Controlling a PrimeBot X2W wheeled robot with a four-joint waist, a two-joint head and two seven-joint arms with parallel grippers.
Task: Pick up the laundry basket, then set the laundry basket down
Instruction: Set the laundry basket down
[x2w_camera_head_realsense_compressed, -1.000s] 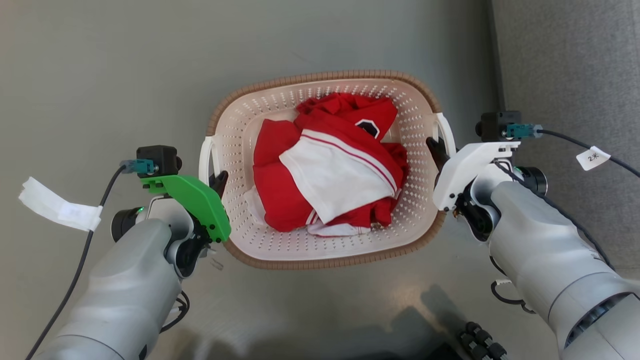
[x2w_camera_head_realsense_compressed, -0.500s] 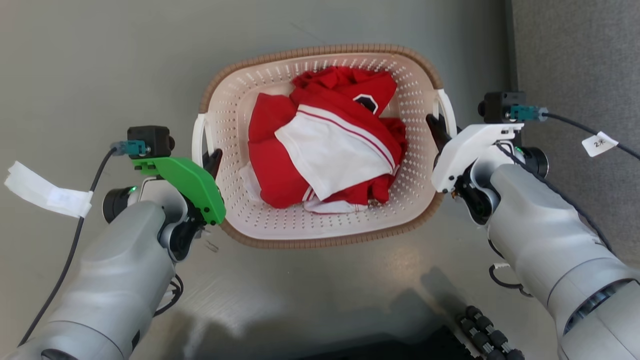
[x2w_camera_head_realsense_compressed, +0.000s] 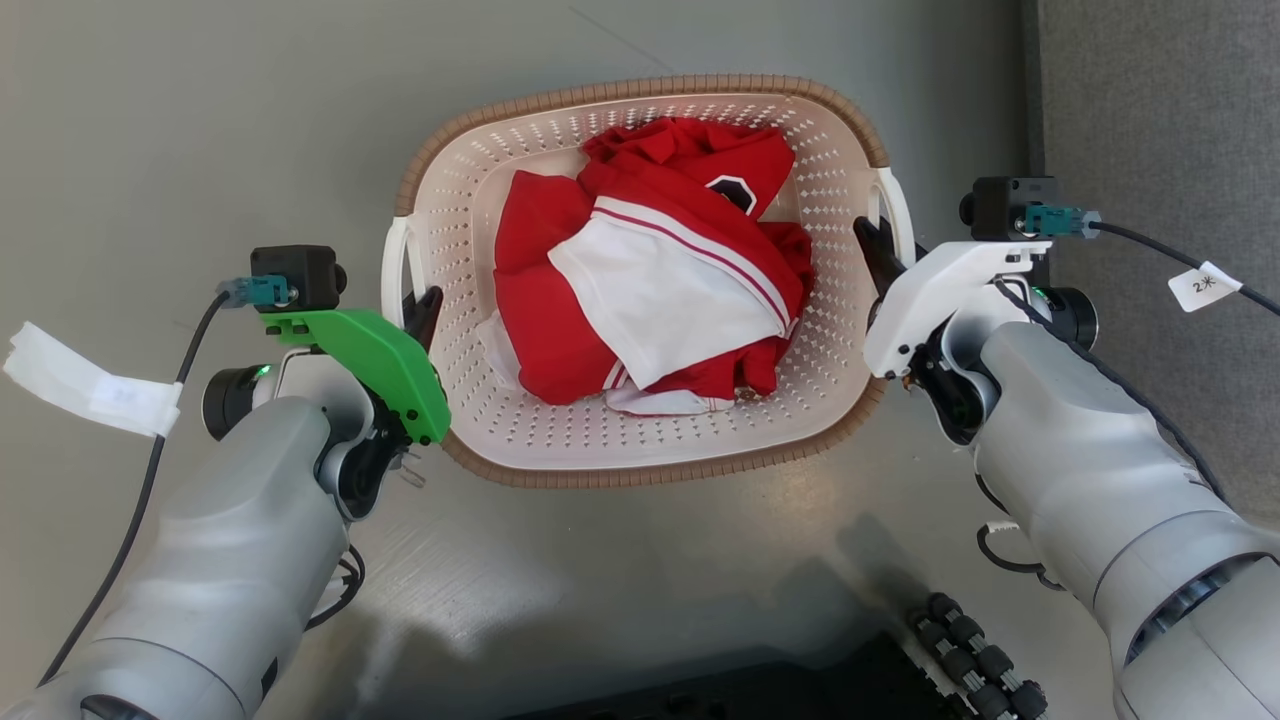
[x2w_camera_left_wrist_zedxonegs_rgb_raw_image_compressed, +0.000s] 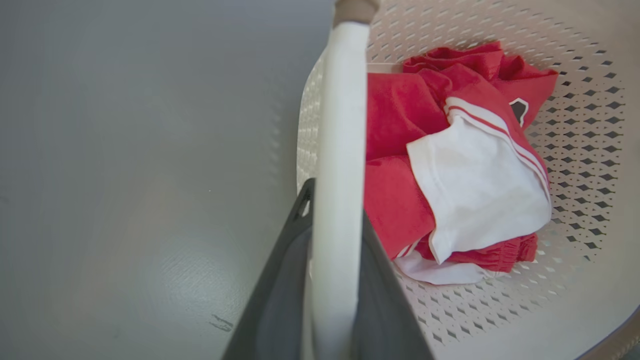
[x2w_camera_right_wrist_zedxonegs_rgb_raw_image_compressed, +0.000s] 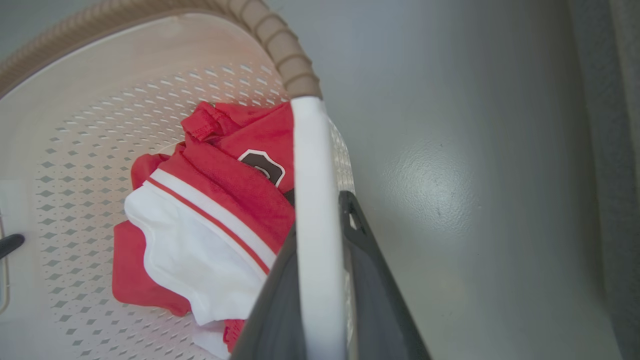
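left hand (x2w_camera_head_realsense_compressed: 415, 310) and right hand (x2w_camera_head_realsense_compressed: 885, 250) each pinch a white side handle (x2w_camera_head_realsense_compressed: 392, 270) on the laundry basket (x2w_camera_head_realsense_compressed: 640, 470), seems stiff and light

Red-and-white clothes (x2w_camera_head_realsense_compressed: 650, 290): bunched, btwn left pincer (x2w_camera_head_realsense_compressed: 425, 305) and right pincer (x2w_camera_head_realsense_compressed: 872, 240). Grey floor (x2w_camera_head_realsense_compressed: 200, 120): smooth, glossy, below both. Grey carpet (x2w_camera_head_realsense_compressed: 1160, 120): to right of right pincer, apart.

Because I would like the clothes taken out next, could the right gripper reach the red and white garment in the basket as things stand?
Probably not yet: the right gripper is shut on the right handle of the laundry basket and would have to let go first. The garment itself lies uncovered inside.
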